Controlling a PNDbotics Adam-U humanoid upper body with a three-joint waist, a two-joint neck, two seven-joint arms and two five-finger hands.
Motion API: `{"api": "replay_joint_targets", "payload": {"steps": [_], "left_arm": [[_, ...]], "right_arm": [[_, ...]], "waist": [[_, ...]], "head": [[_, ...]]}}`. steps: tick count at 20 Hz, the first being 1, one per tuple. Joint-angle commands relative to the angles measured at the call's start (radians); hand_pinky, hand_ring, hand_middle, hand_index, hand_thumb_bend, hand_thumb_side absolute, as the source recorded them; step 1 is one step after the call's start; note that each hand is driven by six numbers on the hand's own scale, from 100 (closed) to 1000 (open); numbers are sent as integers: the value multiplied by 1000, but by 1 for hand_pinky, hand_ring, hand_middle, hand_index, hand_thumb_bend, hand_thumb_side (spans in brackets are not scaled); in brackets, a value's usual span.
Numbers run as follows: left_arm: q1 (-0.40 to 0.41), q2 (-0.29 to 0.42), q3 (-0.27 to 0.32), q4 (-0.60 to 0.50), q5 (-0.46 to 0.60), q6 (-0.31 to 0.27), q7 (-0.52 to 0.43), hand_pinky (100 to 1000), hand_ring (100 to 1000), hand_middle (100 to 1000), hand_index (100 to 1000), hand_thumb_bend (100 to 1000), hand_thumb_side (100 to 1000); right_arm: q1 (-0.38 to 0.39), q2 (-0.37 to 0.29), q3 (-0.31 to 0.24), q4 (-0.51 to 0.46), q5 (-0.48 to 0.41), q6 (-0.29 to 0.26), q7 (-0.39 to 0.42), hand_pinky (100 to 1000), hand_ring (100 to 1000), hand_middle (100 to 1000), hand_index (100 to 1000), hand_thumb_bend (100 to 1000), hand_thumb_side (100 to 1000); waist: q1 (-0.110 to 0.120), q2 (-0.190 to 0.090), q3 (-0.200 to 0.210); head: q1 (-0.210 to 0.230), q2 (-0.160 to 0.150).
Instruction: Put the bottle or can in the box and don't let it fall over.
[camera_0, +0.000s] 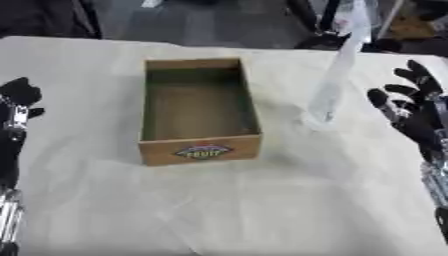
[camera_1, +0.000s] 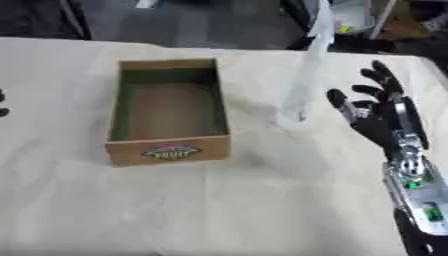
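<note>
A tall clear plastic bottle stands on the white tablecloth, right of an open cardboard box with a coloured label on its near wall. The box is empty inside. My right hand is just right of the bottle, fingers spread and straight, not touching it. My left hand sits at the left edge of the table, well away from the box; its fingers look curled and it holds nothing.
The white cloth covers the table, with wrinkles near the front. Dark chair legs and floor clutter lie beyond the far edge.
</note>
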Motion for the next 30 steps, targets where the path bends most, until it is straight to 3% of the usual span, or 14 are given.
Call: {"api": "replay_joint_targets", "payload": {"steps": [1, 12, 30], "left_arm": [[-7, 6, -1, -10, 5, -1, -4, 742, 779, 672, 819, 466, 748], [-8, 3, -3, -10, 8, -2, -6, 742, 779, 671, 819, 468, 748], [-9, -2, -7, -8, 11, -4, -12, 743, 779, 670, 819, 472, 749]], "right_arm": [[-49, -36, 6, 47, 28, 1, -11, 691, 828, 906, 1000, 697, 497], [-185, 0, -20, 218, 117, -3, -54, 700, 824, 892, 1000, 697, 498], [-309, 14, -45, 348, 181, -6, -91, 696, 814, 883, 1000, 695, 506]], "waist": [[1, -18, 3], [4, -19, 17], [9, -22, 41]], "head": [[-5, 4], [-13, 4], [-25, 6]]}}
